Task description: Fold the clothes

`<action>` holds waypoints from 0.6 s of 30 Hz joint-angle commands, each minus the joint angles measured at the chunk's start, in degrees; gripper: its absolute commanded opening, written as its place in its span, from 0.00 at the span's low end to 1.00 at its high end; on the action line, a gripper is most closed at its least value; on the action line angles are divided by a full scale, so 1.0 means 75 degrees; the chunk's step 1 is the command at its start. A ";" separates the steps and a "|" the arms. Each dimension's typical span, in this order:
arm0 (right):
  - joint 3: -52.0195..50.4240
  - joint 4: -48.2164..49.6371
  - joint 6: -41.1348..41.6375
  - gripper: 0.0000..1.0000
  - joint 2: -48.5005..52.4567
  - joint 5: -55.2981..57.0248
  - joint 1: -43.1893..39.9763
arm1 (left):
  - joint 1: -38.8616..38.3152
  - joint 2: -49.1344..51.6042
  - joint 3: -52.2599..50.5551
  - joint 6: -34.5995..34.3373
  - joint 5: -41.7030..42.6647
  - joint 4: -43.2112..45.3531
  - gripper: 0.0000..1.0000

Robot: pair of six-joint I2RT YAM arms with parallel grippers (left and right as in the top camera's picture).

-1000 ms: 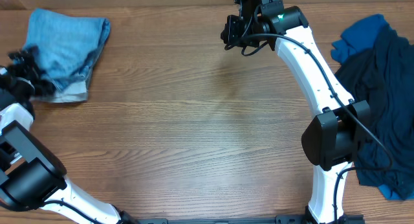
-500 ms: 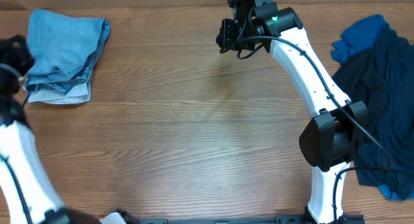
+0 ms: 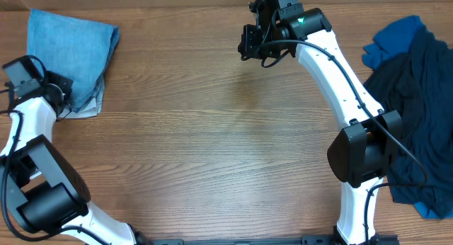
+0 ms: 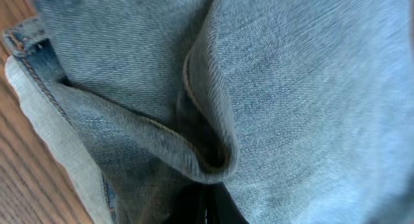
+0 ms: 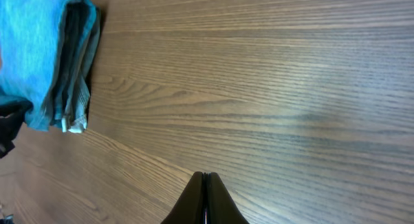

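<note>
The folded mid-blue jeans [image 3: 71,43] lie at the table's far left, a paler denim layer [image 3: 88,109] showing at their near edge. My left gripper [image 3: 65,96] sits at the near left corner of that stack. In the left wrist view denim fills the frame; a rolled fold [image 4: 210,136] lies just ahead of my left gripper [image 4: 206,208], whose jaws stand shut with nothing seen between them. My right gripper [image 3: 245,47] hovers shut over bare wood at the far middle, and in its wrist view its shut tips [image 5: 206,185] point toward bare wood.
A loose heap of unfolded clothes lies at the right edge: royal-blue fabric [image 3: 396,40] at the far end and navy-black fabric [image 3: 417,117] spreading toward me. The white right arm [image 3: 340,75] crosses the right half. The wooden table [image 3: 212,146] runs between stack and heap.
My left gripper went from open to shut and swung from the left edge in to the stack's near corner. The stack now looks tidier. The right gripper shifted slightly toward me.
</note>
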 commanded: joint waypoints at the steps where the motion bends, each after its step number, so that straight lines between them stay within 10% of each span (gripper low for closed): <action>1: 0.0737 -0.0350 -0.0204 0.04 -0.0554 0.0143 -0.0061 | 0.0498 -0.0947 -0.0055 0.0230 0.0883 0.0402 0.04; 4: 0.1224 -0.1326 -0.0513 0.04 -0.1212 0.1087 -0.0102 | 0.0493 -0.2194 -0.0055 0.1250 0.1011 0.0434 0.04; 6: 0.1224 -0.2521 -0.0664 0.04 -0.2229 0.2043 -0.0114 | 0.0437 -0.4089 -0.0055 0.3497 0.2270 -0.0647 0.04; 10: 0.1005 -0.3998 -0.0659 0.04 -0.3372 0.2824 -0.0006 | 0.0437 -0.6059 -0.0087 0.4931 0.3171 -0.3579 0.04; 18: -0.7790 0.0216 -0.0338 0.07 -1.1138 0.2565 0.0574 | -0.0889 -1.0054 -0.2576 0.4931 0.3920 -0.3759 0.04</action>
